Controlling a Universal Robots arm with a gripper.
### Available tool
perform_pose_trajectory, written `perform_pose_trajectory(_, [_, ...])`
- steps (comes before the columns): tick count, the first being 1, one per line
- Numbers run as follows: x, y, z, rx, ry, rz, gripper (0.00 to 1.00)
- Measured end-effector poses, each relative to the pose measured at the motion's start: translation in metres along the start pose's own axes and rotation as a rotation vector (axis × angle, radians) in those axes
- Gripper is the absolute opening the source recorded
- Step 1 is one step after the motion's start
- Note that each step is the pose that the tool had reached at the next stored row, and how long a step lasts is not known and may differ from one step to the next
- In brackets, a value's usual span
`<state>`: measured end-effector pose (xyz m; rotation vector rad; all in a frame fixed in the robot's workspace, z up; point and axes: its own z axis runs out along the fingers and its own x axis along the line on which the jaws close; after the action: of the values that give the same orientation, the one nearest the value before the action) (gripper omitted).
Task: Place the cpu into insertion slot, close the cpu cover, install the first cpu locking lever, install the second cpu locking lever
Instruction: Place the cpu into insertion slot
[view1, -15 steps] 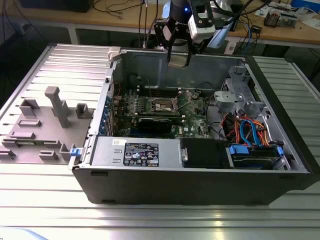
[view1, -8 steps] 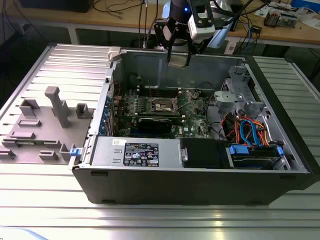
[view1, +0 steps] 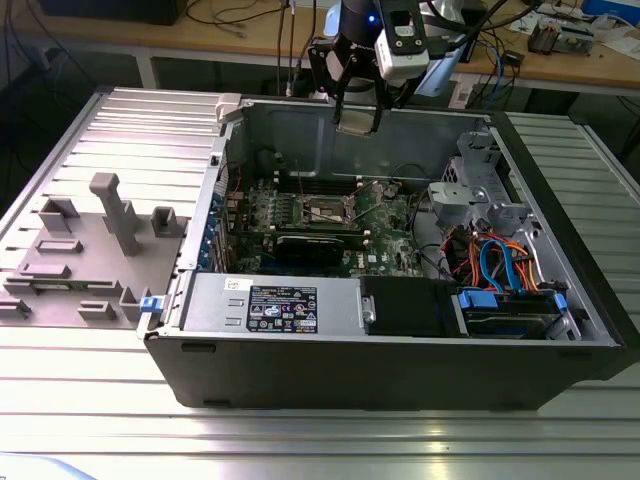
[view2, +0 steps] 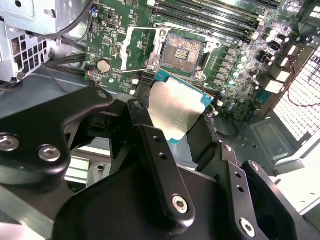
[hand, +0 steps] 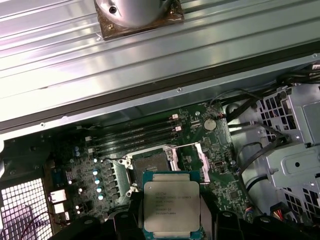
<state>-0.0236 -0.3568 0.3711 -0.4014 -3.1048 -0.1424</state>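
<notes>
Silver-grey on its top, the cpu (hand: 171, 207) is pinched at two opposite edges between the black fingers (view2: 155, 150) of the hand (view1: 357, 112). It is held in the air, higher than the insertion slot (hand: 150, 162) and well apart from it. The insertion slot is open and dark inside, with nothing lying in it. The cpu cover (view2: 126, 50) is flipped back just beside the insertion slot. Long black memory slots (hand: 135, 135) run near the insertion slot on the green motherboard (view1: 330, 215). The motherboard lies in the open computer case (view1: 400, 370), which stands on the ribbed metal counter (view1: 300, 440).
</notes>
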Motion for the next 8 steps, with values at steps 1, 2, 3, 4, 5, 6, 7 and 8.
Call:
perform_pose_trajectory(1, [0.0000,0.0000,0.0000,-0.0001,-0.0003,0.003,0.54])
perform_pose_trajectory(2, [0.0000,0.0000,0.0000,-0.0001,-0.0005,0.005,0.54])
perform_pose_trajectory(3, [0.0000,0.0000,0.0000,-0.0002,-0.0008,0.009,0.54])
perform_pose_trajectory(4, [0.0000,0.0000,0.0000,-0.0002,-0.0010,0.011,0.54])
perform_pose_trajectory(5, [0.0000,0.0000,0.0000,-0.0002,-0.0010,0.012,0.54])
perform_pose_trajectory(6, [0.0000,0.0000,0.0000,-0.0002,-0.0011,0.012,0.54])
perform_pose_trajectory(7, [0.0000,0.0000,0.0000,-0.0002,-0.0011,0.013,0.54])
perform_pose_trajectory(8, [0.0000,0.0000,0.0000,-0.0002,-0.0012,0.013,0.54])
